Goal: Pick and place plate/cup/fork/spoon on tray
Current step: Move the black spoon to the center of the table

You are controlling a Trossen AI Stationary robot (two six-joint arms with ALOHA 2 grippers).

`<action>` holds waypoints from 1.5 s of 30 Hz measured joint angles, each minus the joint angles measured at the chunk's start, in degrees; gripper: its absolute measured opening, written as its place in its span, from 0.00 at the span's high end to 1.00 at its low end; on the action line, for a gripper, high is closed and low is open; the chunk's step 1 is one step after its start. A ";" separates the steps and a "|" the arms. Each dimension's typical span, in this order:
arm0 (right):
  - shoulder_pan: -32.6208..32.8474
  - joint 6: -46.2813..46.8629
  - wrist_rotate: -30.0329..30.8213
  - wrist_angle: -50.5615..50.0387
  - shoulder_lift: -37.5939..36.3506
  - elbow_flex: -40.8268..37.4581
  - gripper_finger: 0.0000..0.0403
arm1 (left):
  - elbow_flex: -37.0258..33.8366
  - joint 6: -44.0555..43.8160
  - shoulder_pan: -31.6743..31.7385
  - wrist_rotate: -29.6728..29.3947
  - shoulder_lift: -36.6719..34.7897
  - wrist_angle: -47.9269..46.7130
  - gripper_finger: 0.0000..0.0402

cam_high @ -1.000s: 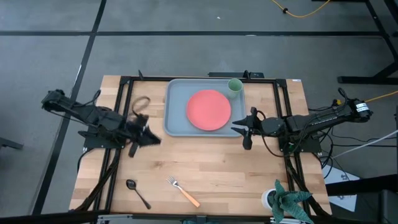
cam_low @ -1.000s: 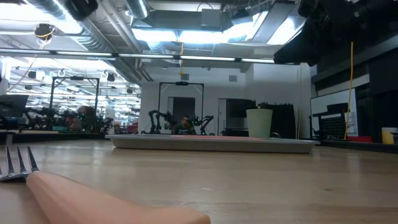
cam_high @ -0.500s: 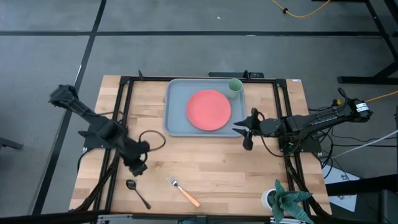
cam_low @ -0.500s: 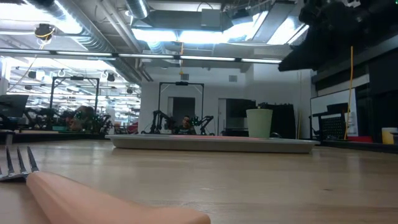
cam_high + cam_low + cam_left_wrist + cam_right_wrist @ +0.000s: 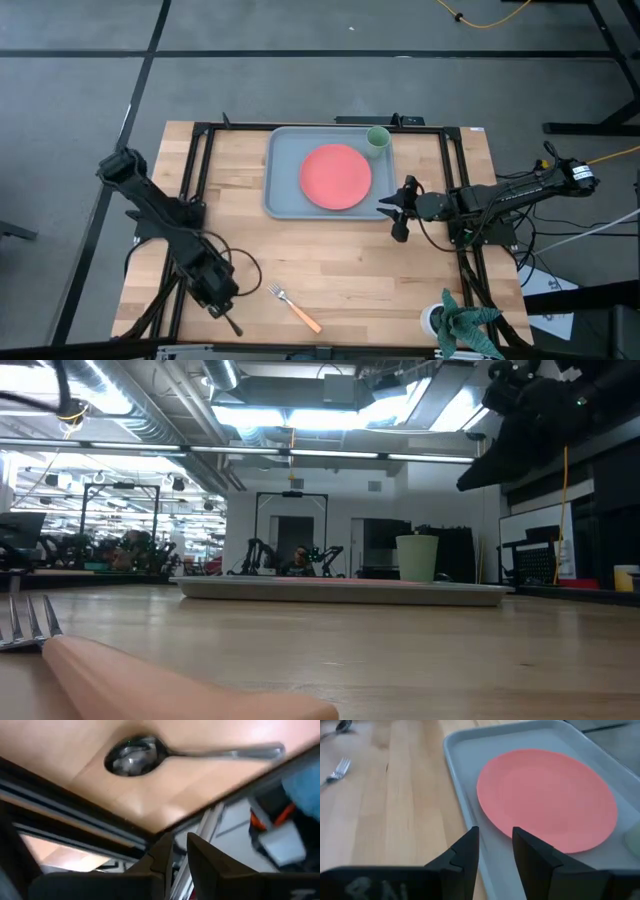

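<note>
1. High view: plate (image 5: pixel 336 177) and cup (image 5: pixel 377 138) sit on the tray (image 5: pixel 283 160); spoon (image 5: pixel 135 759) and fork (image 5: pixel 294 306) lie well off it on the table (image 5: pixel 350 260).
2. Left end effector (image 5: pixel 218 295) hovers over the spoon, fingers narrowly apart, empty.
3. Right end effector (image 5: pixel 398 212) waits beside the tray, fingers slightly apart.
4. Next: lower onto the spoon handle and close.

The spoon (image 5: pixel 137 759) looks glossy dark metal on pale, matt wood-grain table (image 5: pixel 350 260); plate (image 5: pixel 547 797) and tray (image 5: pixel 465 750) look smooth, matt.

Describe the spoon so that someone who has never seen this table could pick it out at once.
Start at the grey-blue tray at the table's far side, then come to the near edge on the left arm's side. There the spoon lies on bare wood under the left gripper. Beside it lies the fork; the spoon alone is dark metal throughout, with an oval bowl.
</note>
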 joint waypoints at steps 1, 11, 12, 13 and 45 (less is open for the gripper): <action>0.00 0.61 -0.06 -0.06 0.00 0.00 0.70 | 0.00 -1.38 0.02 -0.88 1.32 0.74 0.87; 0.00 0.40 -0.08 -0.35 0.00 0.00 0.70 | -0.02 -2.43 -1.38 7.94 14.29 15.27 0.89; 0.00 0.40 -0.09 -0.37 0.00 0.00 0.70 | -0.06 -2.43 -1.65 8.77 15.34 15.20 0.90; 0.00 0.40 -0.09 -0.37 0.00 0.00 0.70 | -0.07 -2.42 -1.86 8.88 16.19 15.25 0.90; 0.03 0.40 -0.22 -0.42 0.00 0.00 0.70 | 1.44 35.01 25.18 -12.18 17.43 7.43 1.00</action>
